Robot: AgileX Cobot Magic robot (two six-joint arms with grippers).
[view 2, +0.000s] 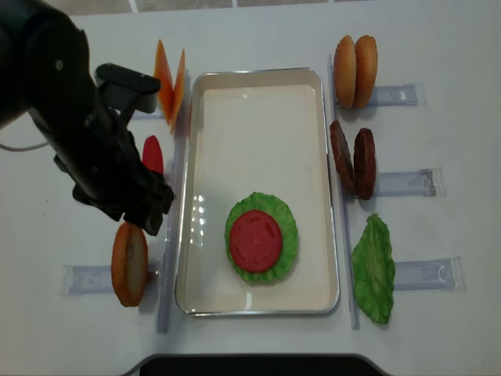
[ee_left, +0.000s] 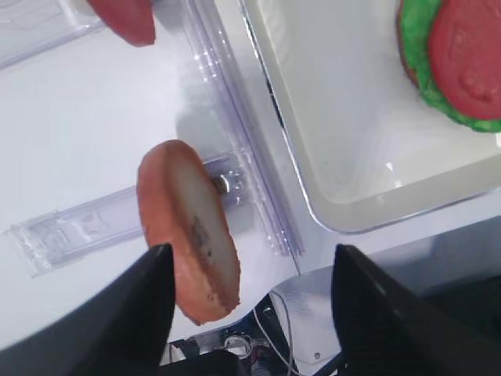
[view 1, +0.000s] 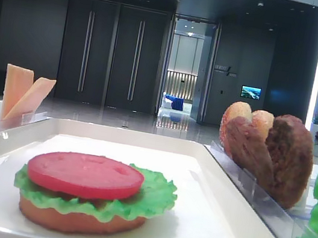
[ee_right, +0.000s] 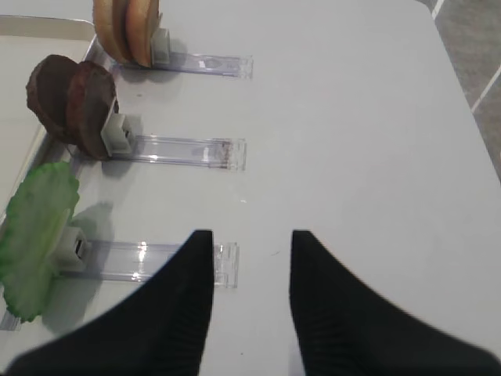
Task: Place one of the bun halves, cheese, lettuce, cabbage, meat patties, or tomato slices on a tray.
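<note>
The white tray (view 2: 258, 117) holds a stack: a bun half (view 1: 69, 220), ruffled green lettuce (view 2: 288, 227) and a red tomato slice (view 2: 255, 240) on top. Left of the tray another bun half (ee_left: 188, 231) stands on edge in a clear holder (ee_left: 70, 227). My left gripper (ee_left: 250, 258) hangs open over it, and the bun sits just inside the left finger (ee_left: 153, 298) without being clamped. My right gripper (ee_right: 252, 239) is open above bare table with nothing between its fingers.
Cheese slices (view 2: 168, 78) and a spare tomato slice (view 2: 153, 154) stand in holders left of the tray. On the right are bun halves (view 2: 355, 70), meat patties (view 2: 352, 160) and a lettuce leaf (view 2: 374, 266). The table's front edge lies near the left gripper.
</note>
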